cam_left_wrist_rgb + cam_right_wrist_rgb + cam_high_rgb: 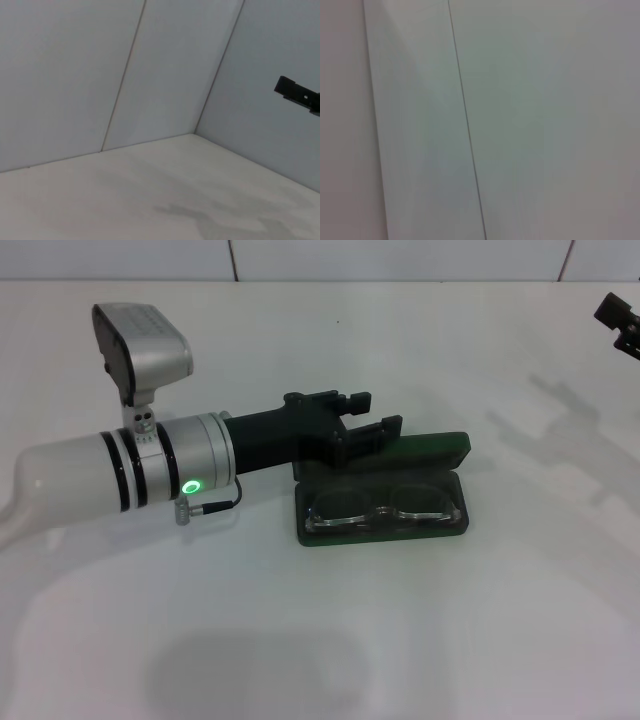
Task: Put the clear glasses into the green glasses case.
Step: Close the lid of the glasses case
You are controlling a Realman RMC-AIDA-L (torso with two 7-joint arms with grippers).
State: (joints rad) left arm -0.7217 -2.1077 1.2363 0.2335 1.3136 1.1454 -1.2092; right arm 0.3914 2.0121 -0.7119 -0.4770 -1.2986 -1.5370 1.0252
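— Two arms were there. Which one was busy?

— The left gripper [372,417]. It reached in from the left of the frame to the middle. Its two black fingers [385,430] were spread a little way apart, with a gap between them. They held nothing. One finger sat right by the back edge of the green glasses case [385,525], where the lid stood up.

— And the case?

— It lay open on the white table [320,640], just right of the middle. The lid [440,448] leaned back behind the tray.

— Where were the clear glasses [385,508]?

— Inside the tray, lying flat. The two lenses sat side by side along the length of the case. They were hard to see because they were see-through.

— What about the other arm?

— The right gripper [622,320] was far off, at the upper right edge of the frame, well apart from the case. Only a small black bit showed, so I could not tell if it was open or closed. The left wrist view showed that same black bit [300,95] at its right edge, in front of the pale wall [125,75].
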